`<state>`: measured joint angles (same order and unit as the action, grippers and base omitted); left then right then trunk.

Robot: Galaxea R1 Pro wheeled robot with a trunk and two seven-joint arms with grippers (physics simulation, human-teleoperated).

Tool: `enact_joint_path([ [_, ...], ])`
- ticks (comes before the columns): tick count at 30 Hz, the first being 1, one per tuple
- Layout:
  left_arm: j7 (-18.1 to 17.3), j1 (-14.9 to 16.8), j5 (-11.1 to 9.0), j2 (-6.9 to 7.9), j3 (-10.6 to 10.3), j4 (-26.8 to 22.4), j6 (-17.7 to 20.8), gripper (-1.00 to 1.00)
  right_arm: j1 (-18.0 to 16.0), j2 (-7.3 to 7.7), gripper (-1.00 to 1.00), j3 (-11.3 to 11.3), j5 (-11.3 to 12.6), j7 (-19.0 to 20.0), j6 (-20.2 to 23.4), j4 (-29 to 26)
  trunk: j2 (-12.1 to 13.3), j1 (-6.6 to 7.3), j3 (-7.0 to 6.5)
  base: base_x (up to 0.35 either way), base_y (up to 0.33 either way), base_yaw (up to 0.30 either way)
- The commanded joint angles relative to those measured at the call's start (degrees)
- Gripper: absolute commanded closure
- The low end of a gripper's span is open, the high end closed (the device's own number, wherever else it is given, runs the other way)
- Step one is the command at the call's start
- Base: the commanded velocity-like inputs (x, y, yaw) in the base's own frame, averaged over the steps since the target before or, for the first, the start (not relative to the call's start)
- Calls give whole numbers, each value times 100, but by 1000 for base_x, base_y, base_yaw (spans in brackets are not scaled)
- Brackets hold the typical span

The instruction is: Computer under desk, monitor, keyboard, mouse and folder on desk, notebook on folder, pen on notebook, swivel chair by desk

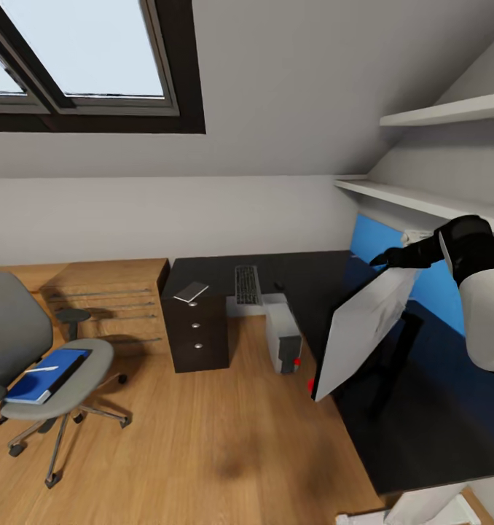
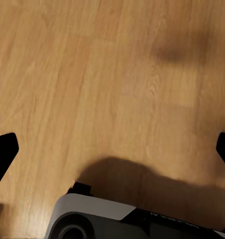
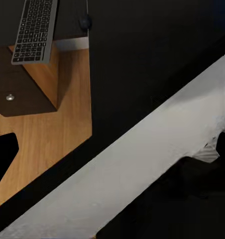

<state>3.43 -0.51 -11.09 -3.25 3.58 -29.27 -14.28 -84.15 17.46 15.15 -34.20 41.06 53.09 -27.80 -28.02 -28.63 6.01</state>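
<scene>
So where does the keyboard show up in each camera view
Head view: the keyboard lies on the desk at the middle of the picture, above the computer.
Right wrist view: the keyboard sits in the upper left corner, above the drawer unit.
Left wrist view: wood floor, not the keyboard.
Shared landmark: the monitor's white back, in the head and right wrist views.

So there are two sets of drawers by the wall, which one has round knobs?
The dark drawer unit under the black desk, with a notebook on top. The oak chest beside it has long bar handles instead.
</scene>
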Motion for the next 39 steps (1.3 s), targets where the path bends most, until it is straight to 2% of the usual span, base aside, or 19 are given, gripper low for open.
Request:
enact_joint_path([
  [1, -1, -2, -29, -3, 11, -13, -4, -100, -5, -1, -100, 32, -60, 51, 12, -1, -10, 0, 11, -256, -232, 0],
  [25, -2, -2, -25, -3, 11, -14, -4, -100, 157, -1, -100, 27, -52, 57, -58, 29, -10, 0, 11, -247, -227, 0],
  [32, -2, -2, -34, -1, 14, -6, -4, -100, 365, -5, -100, 25, -50, 56, -123, 37, -10, 0, 11, -47, -43, 0],
  [39, -6, -2, -42, 8, 28, 0, -11, -100, 640, 9, -100, 31, -51, 52, -470, 42, -10, 0, 11, -4, -4, 0],
])
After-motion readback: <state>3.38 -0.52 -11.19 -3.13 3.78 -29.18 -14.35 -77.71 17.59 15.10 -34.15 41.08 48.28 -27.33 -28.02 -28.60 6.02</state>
